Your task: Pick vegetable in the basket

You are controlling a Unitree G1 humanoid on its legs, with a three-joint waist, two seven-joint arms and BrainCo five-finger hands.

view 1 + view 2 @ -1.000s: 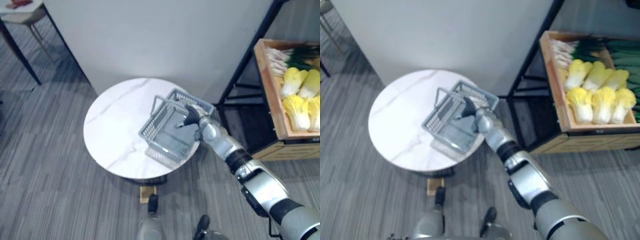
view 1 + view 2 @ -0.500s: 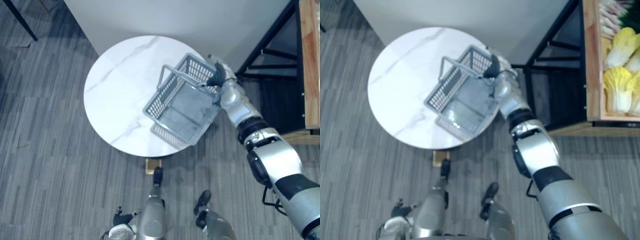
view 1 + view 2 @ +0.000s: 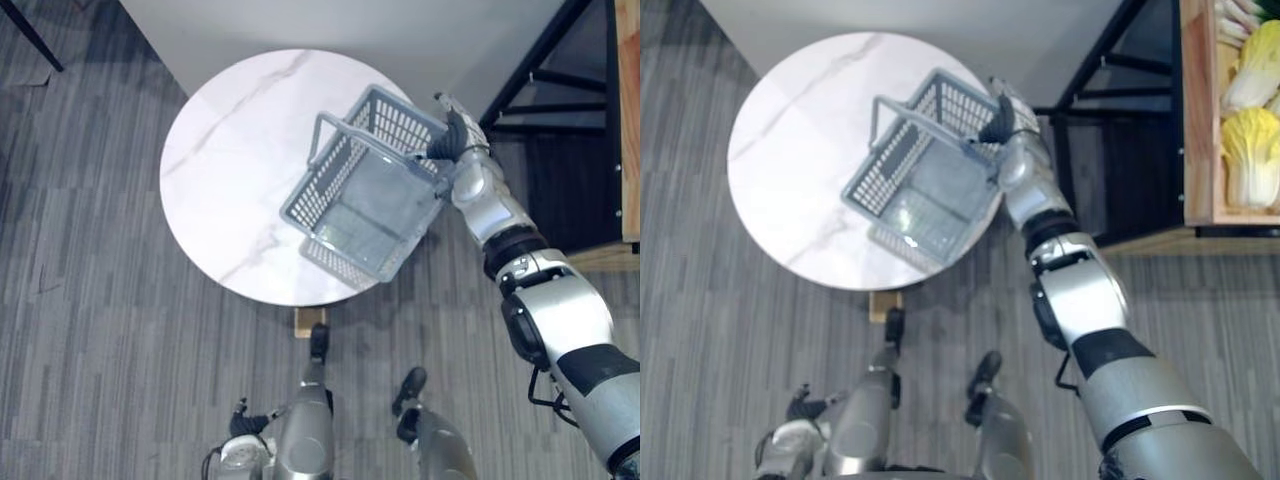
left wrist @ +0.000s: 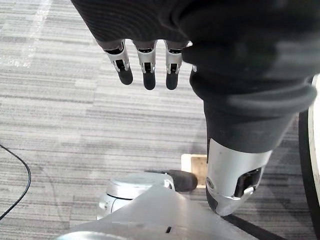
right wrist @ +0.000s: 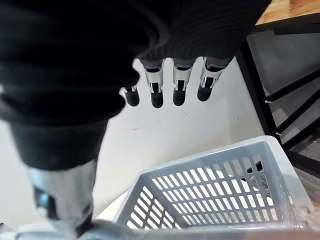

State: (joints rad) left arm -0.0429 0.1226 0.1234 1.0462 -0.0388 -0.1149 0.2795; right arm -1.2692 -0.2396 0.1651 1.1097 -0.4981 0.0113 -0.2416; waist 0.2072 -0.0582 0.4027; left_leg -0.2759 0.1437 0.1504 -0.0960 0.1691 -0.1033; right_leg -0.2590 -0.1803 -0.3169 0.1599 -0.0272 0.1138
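The round white table (image 3: 225,175) takes up most of the space in front of me. The wooden crate (image 3: 1196,120) stands well apart from it on my right.

The grey basket (image 3: 365,200) is next in size. It is empty and stands flat on the table, and its near corner hangs past the table's near edge. 1 handle stands up on its left side.

The vegetables I want are the cabbages (image 3: 1250,150), lying in the crate. None is in the basket or in either hand.

My right hand (image 3: 455,140) is at the basket's right rim, where the handle comes across. Its fingers are open, not clamped on that handle.

My left hand (image 4: 145,67) hangs low by my side over the floor, fingers slack and apart, holding nothing.

I judge the step in hand to be bringing the basket over to the crate. To do it well I should be sure of my hold before the basket leaves the table. I should then keep it level so it does not swing, and carry it low and steady. It should end just beside the crate, leaving my left hand free to reach a cabbage.
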